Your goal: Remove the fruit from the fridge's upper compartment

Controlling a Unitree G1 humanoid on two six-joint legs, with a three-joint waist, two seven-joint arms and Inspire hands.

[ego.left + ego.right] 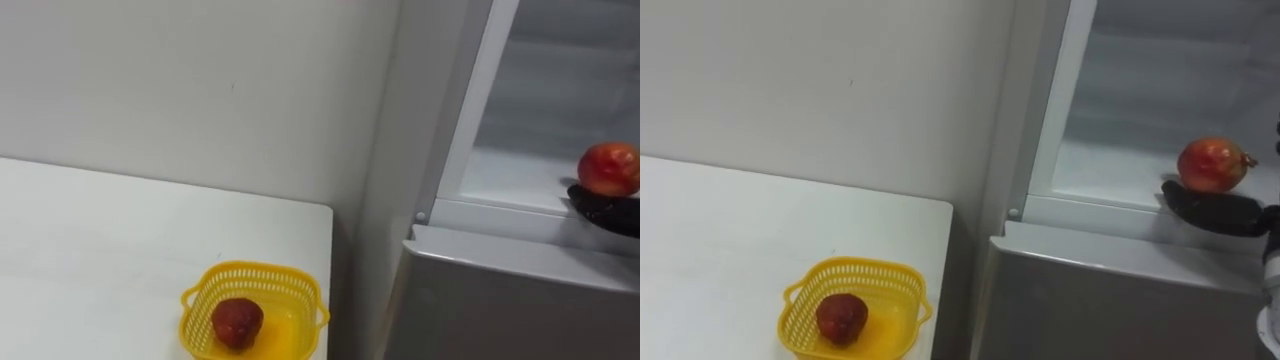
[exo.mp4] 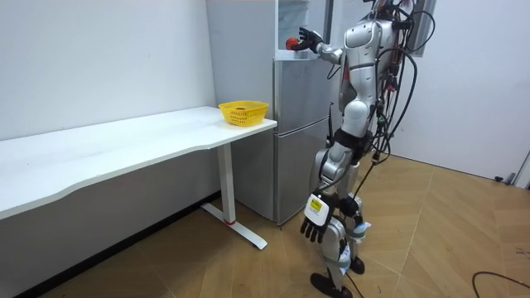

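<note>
A round red fruit (image 1: 1212, 165) with yellowish patches is at the front edge of the open upper fridge compartment (image 1: 1110, 170). My right hand (image 1: 1220, 213) reaches in from the right, its dark fingers stretched flat just under the fruit. I cannot tell whether the fruit rests on the fingers or on the shelf. In the room view I stand upright at the fridge (image 2: 298, 132) with that hand (image 2: 308, 37) raised beside the fruit (image 2: 291, 43). My left hand (image 2: 315, 225) hangs open by my leg.
A yellow basket (image 1: 855, 265) with a dark red fruit (image 1: 842, 317) in it stands at the white table's (image 1: 100, 250) right end, next to the fridge. The shut lower fridge door (image 1: 1120, 300) is below the open compartment. A plain wall is behind.
</note>
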